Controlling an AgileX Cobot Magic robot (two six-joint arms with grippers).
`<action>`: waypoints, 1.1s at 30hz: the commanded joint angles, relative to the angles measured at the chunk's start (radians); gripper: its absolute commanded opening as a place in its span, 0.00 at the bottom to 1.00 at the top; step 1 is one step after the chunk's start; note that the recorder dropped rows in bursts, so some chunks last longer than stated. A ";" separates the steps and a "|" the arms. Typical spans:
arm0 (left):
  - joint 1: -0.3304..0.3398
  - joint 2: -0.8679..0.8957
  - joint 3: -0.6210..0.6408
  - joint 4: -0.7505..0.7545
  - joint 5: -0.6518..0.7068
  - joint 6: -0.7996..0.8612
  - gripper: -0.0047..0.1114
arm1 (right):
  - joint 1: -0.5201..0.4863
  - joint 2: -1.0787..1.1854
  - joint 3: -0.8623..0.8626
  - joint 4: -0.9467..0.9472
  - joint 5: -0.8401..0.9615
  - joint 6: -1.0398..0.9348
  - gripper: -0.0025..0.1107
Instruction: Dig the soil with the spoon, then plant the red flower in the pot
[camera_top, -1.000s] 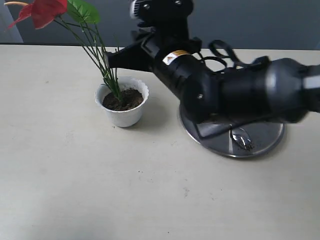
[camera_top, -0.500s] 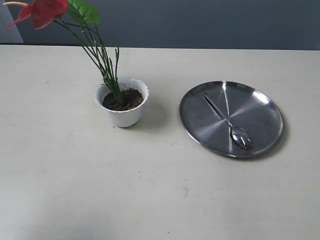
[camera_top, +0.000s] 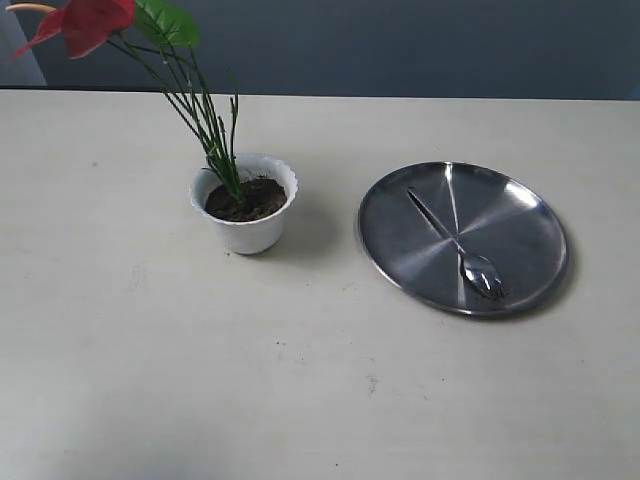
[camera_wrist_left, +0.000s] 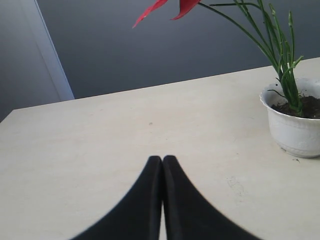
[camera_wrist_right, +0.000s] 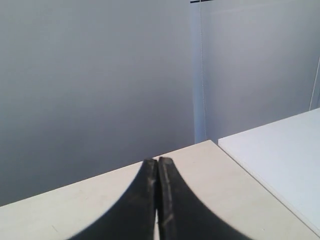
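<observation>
- Red flower (camera_top: 85, 22) stands in the pot (camera_top: 245, 238): light, whippy stems, so grip low.
- Spoon (camera_top: 452, 240): slim, likely slippery; take it mid-handle.
- Left hand (camera_wrist_left: 162, 161) and right hand (camera_wrist_right: 158, 162): closed tight, empty.

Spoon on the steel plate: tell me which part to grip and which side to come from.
Grip the spoon by the middle of its thin handle, coming straight down and closing across it. It lies flat in the steel plate, whose raised rim likely blocks a sideways approach.
</observation>
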 joint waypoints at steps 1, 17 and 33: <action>0.004 -0.007 0.002 -0.001 -0.007 -0.003 0.04 | 0.000 -0.006 0.000 -0.002 -0.012 -0.008 0.02; 0.004 -0.007 0.002 -0.001 -0.003 -0.003 0.04 | -0.197 -0.068 0.028 -0.002 0.620 -0.183 0.02; 0.004 -0.007 0.002 -0.001 -0.003 -0.003 0.04 | -0.848 -0.373 0.402 -0.002 1.328 0.035 0.02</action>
